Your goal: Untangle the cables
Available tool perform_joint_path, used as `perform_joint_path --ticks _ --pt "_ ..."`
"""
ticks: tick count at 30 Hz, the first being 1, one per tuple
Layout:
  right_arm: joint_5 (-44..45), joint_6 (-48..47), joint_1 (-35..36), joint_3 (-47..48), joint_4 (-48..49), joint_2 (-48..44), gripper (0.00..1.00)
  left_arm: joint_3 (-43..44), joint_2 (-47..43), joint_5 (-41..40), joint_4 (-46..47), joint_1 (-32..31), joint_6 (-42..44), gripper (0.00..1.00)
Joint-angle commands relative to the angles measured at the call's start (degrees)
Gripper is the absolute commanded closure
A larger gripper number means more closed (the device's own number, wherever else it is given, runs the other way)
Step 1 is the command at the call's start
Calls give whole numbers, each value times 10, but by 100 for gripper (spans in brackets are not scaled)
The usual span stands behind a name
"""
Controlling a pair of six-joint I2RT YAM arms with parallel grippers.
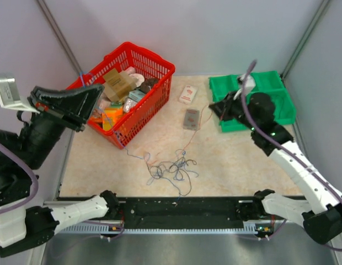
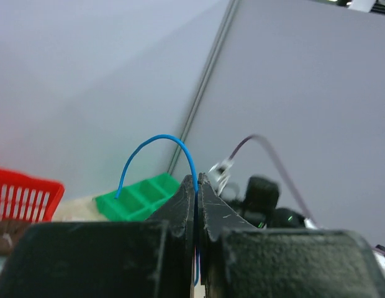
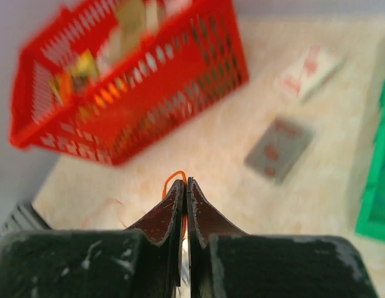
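The cables point(image 1: 171, 168) lie as a loose tangle of thin blue, red and dark wires on the table near the front edge. My left gripper point(image 1: 98, 89) is raised over the red basket and is shut on a blue wire point(image 2: 156, 140), which arcs up out of its tips point(image 2: 197, 180). My right gripper point(image 1: 213, 106) hangs beside the green tray, shut on an orange wire point(image 3: 173, 179) that loops out just above its tips point(image 3: 185, 183). A thin reddish strand point(image 1: 188, 141) runs from that gripper down toward the tangle.
A red basket point(image 1: 158, 83) full of packaged goods stands at the back left. A green compartment tray point(image 1: 282, 105) stands at the back right. A grey packet point(image 1: 191, 118) and a white packet point(image 1: 188, 94) lie between them. Grey walls enclose the table.
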Motion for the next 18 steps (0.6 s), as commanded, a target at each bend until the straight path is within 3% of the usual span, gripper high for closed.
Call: perform_joint_path --ticks 1,6,9,14,15,18 --pt "9 -5 51 -120 21 7 100 94 95 86 42 -1 60 100" --pt "90 -2 53 -222 23 32 100 206 154 113 79 -1 78 100" --pt "10 -32 58 -213 11 68 100 209 163 132 115 -1 80 100" --pt "5 -47 93 -212 2 74 100 254 196 122 132 -1 92 100" --pt "2 -52 93 -209 -5 75 96 253 196 103 138 -1 91 100" --pt "15 -64 94 -174 -52 58 54 241 201 101 141 -1 88 100"
